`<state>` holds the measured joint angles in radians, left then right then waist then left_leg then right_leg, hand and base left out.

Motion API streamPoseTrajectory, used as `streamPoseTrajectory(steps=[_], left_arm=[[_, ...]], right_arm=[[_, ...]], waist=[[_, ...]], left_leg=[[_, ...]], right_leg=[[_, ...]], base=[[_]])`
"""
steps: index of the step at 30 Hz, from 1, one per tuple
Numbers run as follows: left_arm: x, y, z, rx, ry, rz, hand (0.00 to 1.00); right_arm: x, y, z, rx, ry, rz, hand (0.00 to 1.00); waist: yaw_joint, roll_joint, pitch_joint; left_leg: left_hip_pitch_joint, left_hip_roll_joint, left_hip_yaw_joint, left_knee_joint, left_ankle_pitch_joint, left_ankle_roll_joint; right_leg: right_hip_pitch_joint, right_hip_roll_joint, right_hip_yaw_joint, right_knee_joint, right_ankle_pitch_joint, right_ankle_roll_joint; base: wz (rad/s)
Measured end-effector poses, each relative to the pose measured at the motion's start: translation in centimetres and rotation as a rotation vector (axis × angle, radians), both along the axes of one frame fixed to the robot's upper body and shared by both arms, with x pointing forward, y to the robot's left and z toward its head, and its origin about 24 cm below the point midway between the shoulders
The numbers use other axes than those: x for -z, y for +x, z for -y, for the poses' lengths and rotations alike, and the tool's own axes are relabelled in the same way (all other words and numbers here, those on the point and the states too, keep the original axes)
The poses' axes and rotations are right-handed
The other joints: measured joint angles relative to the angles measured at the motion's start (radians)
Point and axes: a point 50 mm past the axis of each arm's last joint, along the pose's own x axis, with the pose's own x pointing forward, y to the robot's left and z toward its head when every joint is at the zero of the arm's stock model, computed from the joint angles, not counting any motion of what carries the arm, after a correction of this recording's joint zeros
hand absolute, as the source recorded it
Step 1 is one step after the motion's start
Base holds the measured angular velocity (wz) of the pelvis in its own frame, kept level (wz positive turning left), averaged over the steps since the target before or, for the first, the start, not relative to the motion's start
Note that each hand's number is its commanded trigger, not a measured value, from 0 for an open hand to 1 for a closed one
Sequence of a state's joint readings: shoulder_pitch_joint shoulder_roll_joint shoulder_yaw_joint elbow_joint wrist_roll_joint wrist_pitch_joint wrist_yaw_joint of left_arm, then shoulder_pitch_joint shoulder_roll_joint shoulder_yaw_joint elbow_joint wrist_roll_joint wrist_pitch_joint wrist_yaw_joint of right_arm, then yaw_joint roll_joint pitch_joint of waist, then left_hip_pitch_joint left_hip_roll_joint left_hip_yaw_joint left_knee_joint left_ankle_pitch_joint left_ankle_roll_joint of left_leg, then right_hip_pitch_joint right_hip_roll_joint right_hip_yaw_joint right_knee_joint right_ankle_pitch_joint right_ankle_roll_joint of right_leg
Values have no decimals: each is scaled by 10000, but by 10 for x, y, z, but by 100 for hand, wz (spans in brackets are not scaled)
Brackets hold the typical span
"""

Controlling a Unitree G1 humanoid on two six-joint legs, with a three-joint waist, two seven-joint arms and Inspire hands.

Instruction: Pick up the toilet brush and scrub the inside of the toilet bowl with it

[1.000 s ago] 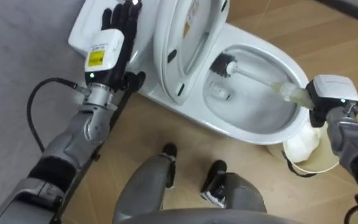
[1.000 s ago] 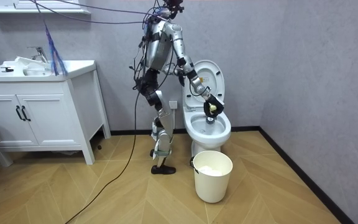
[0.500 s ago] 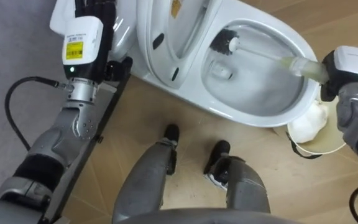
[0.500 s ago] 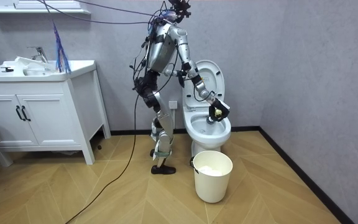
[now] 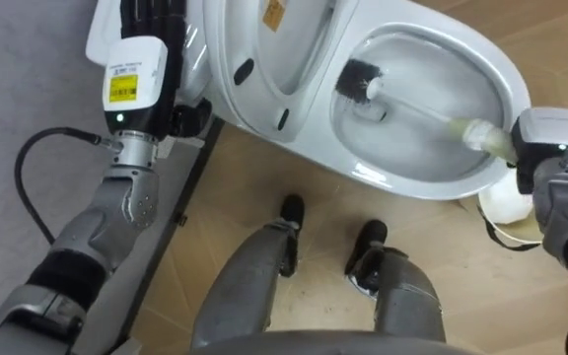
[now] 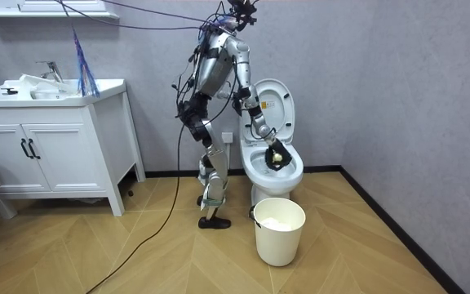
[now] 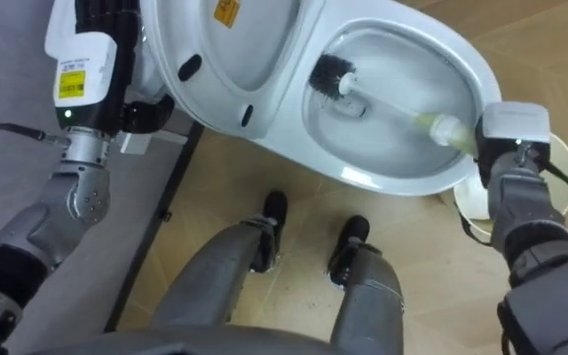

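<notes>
Inside the bowl [image 5: 481, 74], brush head [image 5: 358, 84], handle [image 5: 422, 110] in curled right hand [image 5: 550, 163]; left hand [image 5: 151, 20] flat on cistern [image 5: 193, 61].

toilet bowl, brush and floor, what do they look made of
Toilet bowl: probably glazed white ceramic; smooth and glossy, with soft highlights.
Brush: looks like plastic, a pale shaft with a greenish translucent grip and dark bristles at the head.
Floor: wood or wood-look laminate, tan planks in a herringbone pattern; I cannot tell which.
</notes>
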<state>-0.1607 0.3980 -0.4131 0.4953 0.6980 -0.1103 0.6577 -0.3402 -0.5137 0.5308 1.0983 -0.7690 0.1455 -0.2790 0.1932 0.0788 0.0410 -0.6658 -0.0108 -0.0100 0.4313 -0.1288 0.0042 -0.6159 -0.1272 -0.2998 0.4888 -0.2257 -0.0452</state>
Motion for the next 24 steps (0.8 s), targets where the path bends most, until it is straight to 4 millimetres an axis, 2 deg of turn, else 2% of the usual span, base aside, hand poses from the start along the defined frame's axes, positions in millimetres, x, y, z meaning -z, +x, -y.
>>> streamPoseTrajectory(steps=[1,3,7,13,16,20,23,24], left_arm=[[3,-2,1,-138,30,-142,0],[7,-3,8,-264,-72,-304,0],[12,-14,7,-813,-163,-459,0],[13,-19,5,-1063,-204,-399,0],[13,-20,7,-1062,-259,-405,0],[13,-22,6,-1243,-274,-442,0],[10,-23,10,-1230,-395,-433,0],[9,-24,11,-1207,-427,-429,0]], right_arm=[[6,-7,-1,163,-5,-327,100],[15,-18,-1,305,-369,-1245,100],[24,-28,-4,617,-171,-1680,100],[25,-33,1,858,-227,-1877,100],[30,-45,5,1198,-85,-2089,100],[32,-53,10,1621,165,-2127,100],[35,-59,11,1995,520,-2103,100],[36,-61,11,2089,600,-2118,100]], waist=[[-36,98,-59],[1,190,-101],[-140,182,-86],[-283,192,-94],[-331,160,-78],[-576,115,-59],[-687,67,-79],[-692,48,-110]], left_leg=[[71,29,30,-20,1,2],[177,60,142,-91,2,3],[258,71,241,-192,1,3],[274,53,242,-212,2,3],[341,29,241,-204,1,3],[340,-26,265,-205,2,4],[338,-74,340,-204,2,5],[338,-98,341,-204,3,6]], right_leg=[[130,73,-1,-122,21,6],[242,73,16,-247,30,17],[219,90,235,-252,30,18],[254,74,220,-265,23,27],[337,59,210,-245,3,60],[336,-51,174,-205,-30,111],[324,-107,173,-182,-76,178],[320,-106,173,-164,-79,184]], base=[[4],[0],[-13],[2],[4],[3],[10],[5]])
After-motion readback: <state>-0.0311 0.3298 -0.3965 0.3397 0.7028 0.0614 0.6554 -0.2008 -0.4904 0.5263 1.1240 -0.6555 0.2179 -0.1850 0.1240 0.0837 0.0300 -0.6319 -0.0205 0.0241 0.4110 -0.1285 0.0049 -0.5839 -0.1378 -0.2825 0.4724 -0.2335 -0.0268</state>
